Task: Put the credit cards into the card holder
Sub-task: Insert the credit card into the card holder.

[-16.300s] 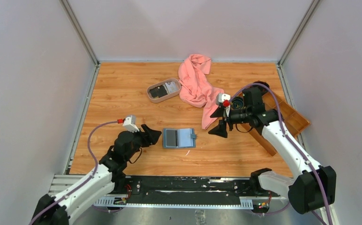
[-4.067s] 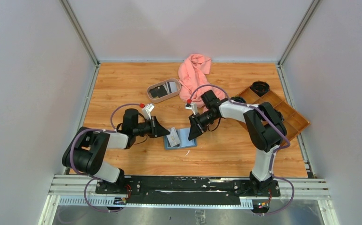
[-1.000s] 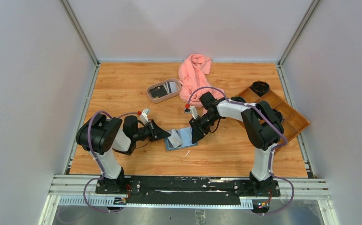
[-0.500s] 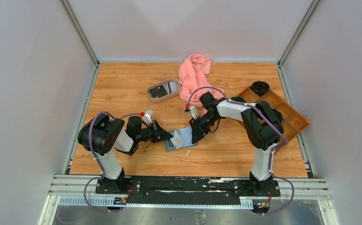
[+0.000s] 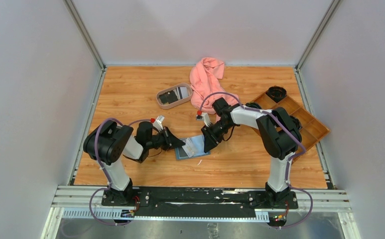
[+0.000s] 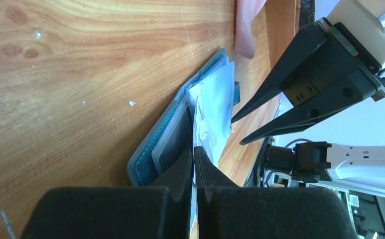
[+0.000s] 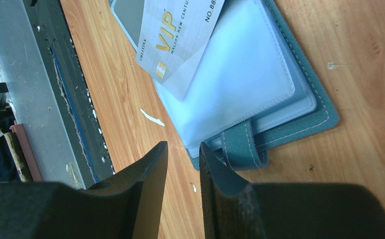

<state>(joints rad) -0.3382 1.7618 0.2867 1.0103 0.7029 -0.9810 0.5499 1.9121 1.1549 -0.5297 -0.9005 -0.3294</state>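
From above, the open teal card holder (image 5: 197, 150) lies flat on the wooden table (image 5: 130, 89), a little left of centre near the front edge, with both arms reaching in low from either side. The left gripper (image 5: 176, 142) pinches a pale card (image 5: 186, 145) whose far end rests over the holder's right half, while the right gripper (image 5: 209, 145) sits at the holder's right edge. Behind them, an oval beige tray (image 5: 161, 92) contains a black card (image 5: 168, 98) and a lighter one, a pink cloth (image 5: 207, 84) lies crumpled beside it, and a brown wooden tray (image 5: 307, 122) sits at the far right. In the left wrist view, the left gripper (image 6: 194, 152) is clamped tight on the near edge of the pale card (image 6: 214, 107), which stands tilted over the holder's (image 6: 155, 144) inner pockets; the right gripper (image 6: 238, 131) points in from beyond with its 2 fingers a little apart. In the right wrist view, the right gripper (image 7: 184, 145) shows a narrow gap with nothing between the fingers, and 1 finger lies just beside the tab clasp (image 7: 240, 149). The pale card (image 7: 180, 35), lettered "VIP" in gold, lies slantwise over the light blue pocket of the card holder (image 7: 300, 112), 1 corner pointing toward the fingers.
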